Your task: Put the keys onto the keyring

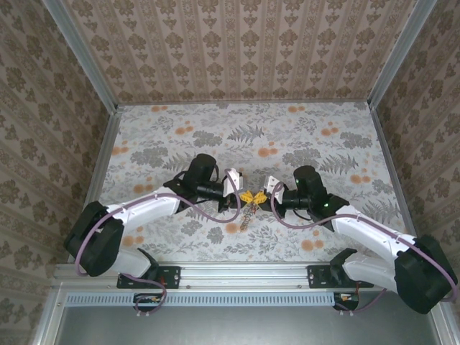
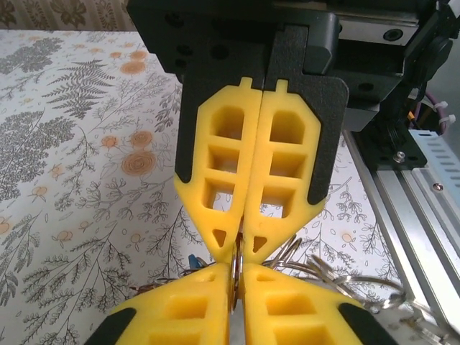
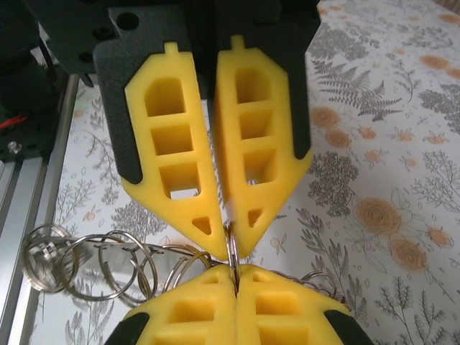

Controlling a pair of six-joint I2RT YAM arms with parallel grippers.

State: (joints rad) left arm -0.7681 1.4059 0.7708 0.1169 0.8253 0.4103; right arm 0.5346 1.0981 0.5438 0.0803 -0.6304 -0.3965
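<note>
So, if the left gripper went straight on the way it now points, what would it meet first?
The right gripper: the two stand tip to tip, both jaws shut on the same thin metal ring. The left gripper has almost no free way ahead, it seems.

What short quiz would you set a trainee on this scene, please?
1. True or false: the left gripper stands wide open.
2. What do the left gripper and the right gripper both pinch, tip to tip? A: a metal ring. B: a cloth. C: a cup.
3. Fill in: in the right wrist view, the chain of silver rings trails to the ___ of the fingertips.
Key: 1 false, it is shut; 2 A; 3 left.
</note>
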